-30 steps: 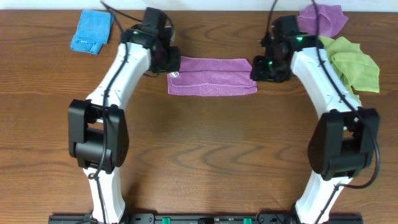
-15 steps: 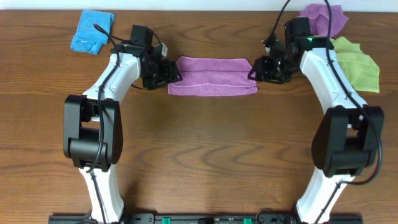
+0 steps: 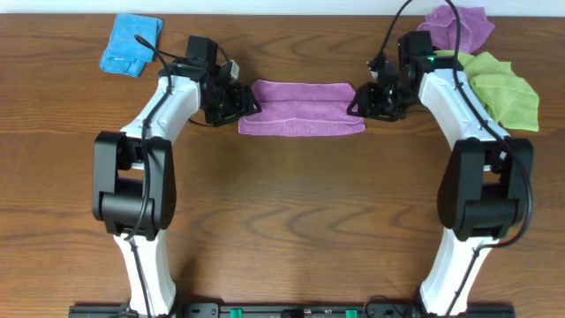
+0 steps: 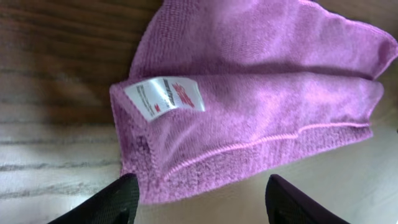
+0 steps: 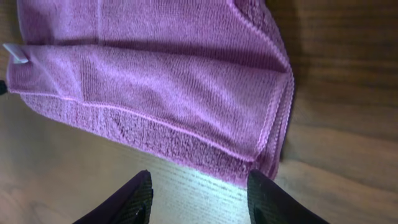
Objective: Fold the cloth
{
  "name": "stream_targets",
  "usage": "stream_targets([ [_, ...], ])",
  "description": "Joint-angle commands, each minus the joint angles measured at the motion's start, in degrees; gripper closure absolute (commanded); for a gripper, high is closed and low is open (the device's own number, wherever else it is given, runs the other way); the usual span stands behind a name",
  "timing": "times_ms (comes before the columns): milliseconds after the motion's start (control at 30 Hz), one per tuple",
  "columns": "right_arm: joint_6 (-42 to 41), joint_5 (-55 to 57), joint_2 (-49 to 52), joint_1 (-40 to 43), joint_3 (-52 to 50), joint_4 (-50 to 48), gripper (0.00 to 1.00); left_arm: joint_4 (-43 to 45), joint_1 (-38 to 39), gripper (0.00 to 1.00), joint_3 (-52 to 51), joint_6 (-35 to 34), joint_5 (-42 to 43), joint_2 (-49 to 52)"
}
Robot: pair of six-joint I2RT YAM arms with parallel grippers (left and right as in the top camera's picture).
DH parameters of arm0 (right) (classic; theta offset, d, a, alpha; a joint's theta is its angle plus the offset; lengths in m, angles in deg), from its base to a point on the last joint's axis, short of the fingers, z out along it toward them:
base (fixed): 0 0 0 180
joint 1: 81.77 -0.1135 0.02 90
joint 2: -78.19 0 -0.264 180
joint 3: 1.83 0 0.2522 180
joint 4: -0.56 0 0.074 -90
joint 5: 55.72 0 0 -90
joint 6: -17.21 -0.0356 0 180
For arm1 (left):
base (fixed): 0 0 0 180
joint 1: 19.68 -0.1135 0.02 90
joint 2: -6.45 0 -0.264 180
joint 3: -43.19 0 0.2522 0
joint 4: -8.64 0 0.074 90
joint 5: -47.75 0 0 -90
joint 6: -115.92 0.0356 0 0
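Note:
The purple-magenta cloth (image 3: 301, 108) lies folded in half as a long rectangle at the back middle of the table. Its white tag (image 4: 165, 96) sits at the left end. My left gripper (image 3: 248, 104) is open and empty at the cloth's left end; in the left wrist view its fingers (image 4: 200, 200) straddle the near-left corner of the cloth (image 4: 261, 106). My right gripper (image 3: 355, 102) is open and empty at the cloth's right end; in the right wrist view its fingers (image 5: 200, 198) sit just off the cloth's (image 5: 155, 81) near-right corner.
A folded blue cloth (image 3: 131, 44) lies at the back left. A bunched purple cloth (image 3: 459, 26) and a lime-green towel (image 3: 503, 88) lie at the back right, close behind my right arm.
Both grippers have come down a little at the cloth's ends. The cloth has stayed flat and folded.

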Motion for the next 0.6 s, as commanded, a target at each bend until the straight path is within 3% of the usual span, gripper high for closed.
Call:
stream_targets([
  [0,0.70,-1.29,0.55,0.68,-0.26,-0.79,0.50,0.96,-0.02,0.33,-0.26,-0.44,0.13,1.44],
  [567,0.74,-2.34,1.49,1.88,-0.26,-0.85,0.48,4.33,0.44,0.39,-0.26,-2.10,0.46,3.06],
])
